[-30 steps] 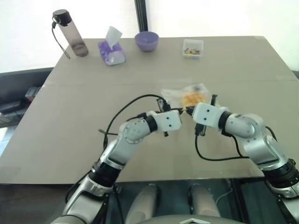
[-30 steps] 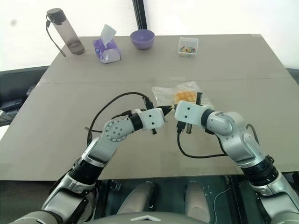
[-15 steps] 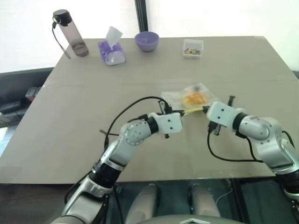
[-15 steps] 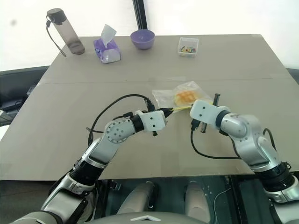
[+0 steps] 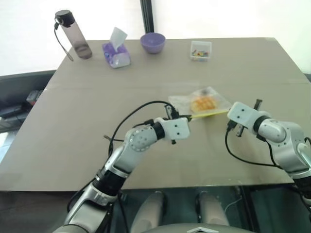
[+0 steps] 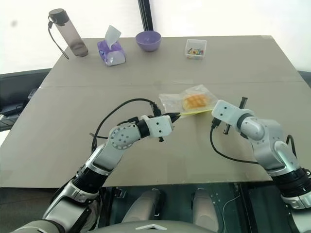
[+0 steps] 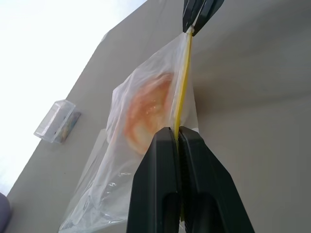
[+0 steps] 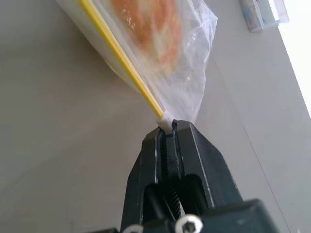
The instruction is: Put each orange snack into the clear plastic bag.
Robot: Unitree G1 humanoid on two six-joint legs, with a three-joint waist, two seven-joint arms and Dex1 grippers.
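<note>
Between the two sets of jaws, the clear plastic bag [image 5: 203,103] now hangs with its yellow seal strip [image 7: 181,92] drawn taut. The right gripper [image 8: 167,130] has slid outward along the strip from beside the left gripper [image 7: 178,137]; both are clamped on it. Judgement: seal being closed, task nearly finished. The orange snack [image 6: 195,101] lies inside, beyond the jaws. Table [image 5: 87,111]: brown, matte. Far edge: bottle [image 5: 74,35], tissue pack [image 5: 115,52], bowl [image 5: 152,42], small clear box [image 5: 200,50].
</note>
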